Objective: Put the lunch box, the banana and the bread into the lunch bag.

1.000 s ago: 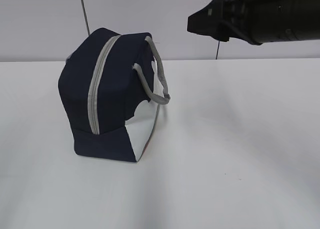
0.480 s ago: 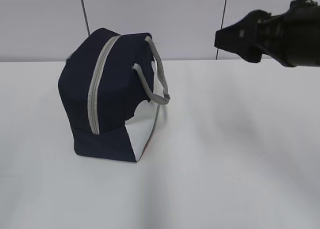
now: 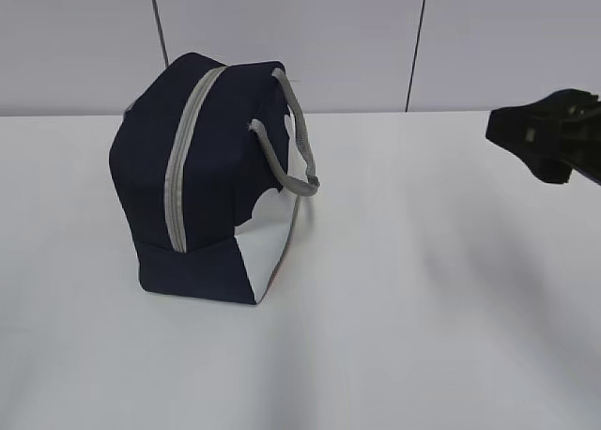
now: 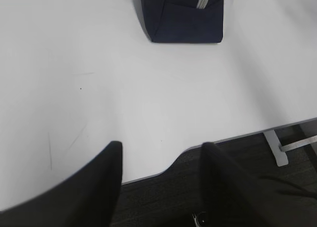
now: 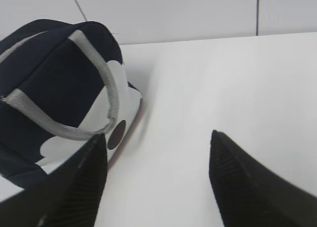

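Furthest left of the lunch bag [image 3: 208, 176]: the left gripper [image 4: 161, 162], out of the exterior view, fingers spread with nothing between, hanging over the table [image 3: 423, 308] edge well short of the bag. The bag itself: upright mid-table, grey zipper [image 3: 183, 162] fully closed, contents hidden. No lunch box, banana or bread visible anywhere. Right of the bag: the right gripper [image 5: 156, 162], fingers wide apart and empty, clear of the bag. Likely risks: soft, unbraced fabric sliding or tipping under any tug or nudge; strap handles [image 3: 291, 134] snagging a finger.
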Tool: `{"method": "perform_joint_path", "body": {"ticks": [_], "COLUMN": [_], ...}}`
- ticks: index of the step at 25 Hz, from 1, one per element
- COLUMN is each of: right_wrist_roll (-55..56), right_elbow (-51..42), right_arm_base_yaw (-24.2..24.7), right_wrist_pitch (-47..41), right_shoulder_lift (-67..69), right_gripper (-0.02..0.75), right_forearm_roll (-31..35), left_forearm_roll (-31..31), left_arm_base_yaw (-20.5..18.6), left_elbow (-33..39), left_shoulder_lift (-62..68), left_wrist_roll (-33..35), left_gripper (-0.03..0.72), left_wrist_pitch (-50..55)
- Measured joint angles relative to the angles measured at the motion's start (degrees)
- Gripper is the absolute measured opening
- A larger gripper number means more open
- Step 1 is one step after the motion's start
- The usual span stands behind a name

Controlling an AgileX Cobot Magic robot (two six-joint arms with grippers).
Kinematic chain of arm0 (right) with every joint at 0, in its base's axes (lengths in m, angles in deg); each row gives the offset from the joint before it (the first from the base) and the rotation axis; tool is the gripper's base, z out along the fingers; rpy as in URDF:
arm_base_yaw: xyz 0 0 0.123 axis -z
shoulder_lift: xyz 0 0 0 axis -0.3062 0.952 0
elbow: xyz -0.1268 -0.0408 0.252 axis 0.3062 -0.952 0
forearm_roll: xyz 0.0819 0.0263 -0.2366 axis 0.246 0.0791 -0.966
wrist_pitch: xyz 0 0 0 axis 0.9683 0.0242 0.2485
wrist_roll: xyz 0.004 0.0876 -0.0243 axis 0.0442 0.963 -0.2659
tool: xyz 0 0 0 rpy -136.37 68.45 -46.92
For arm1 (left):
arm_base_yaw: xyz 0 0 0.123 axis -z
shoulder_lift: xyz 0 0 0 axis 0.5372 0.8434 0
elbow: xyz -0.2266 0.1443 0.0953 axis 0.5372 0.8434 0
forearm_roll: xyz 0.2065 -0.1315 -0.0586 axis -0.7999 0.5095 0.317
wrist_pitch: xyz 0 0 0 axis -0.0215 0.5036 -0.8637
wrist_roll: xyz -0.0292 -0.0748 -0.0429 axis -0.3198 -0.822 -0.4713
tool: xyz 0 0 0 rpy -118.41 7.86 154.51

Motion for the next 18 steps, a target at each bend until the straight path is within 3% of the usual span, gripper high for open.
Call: {"method": "perform_joint_path", "body": {"ticks": [9, 12, 18], "right_wrist_roll": [-1.23, -14.67, -57.13], "right_elbow": [-4.46, -4.68, -4.68], "right_arm_base_yaw": [0.0, 0.0, 0.0], "right_wrist_pitch": [-2.26, -2.05, -5.91], "right_shoulder_lift": [-3.16, -3.66, -3.66], "right_gripper": [0.479, 0.479, 0.479], "right_forearm_roll": [0.94, 11.06, 51.65], "left_forearm_roll": [0.07, 0.07, 0.07], "left_arm_base_yaw": [0.0, 0.0, 0.0], "left_elbow": [0.0, 0.0, 0.0], "left_shoulder_lift": [0.0, 0.0, 0.0], "left_wrist_roll": [0.0, 0.0, 0.0], "left_gripper": [0.323, 0.318, 0.302], "left_wrist_pitch": [-0.05, -0.05, -0.05]}}
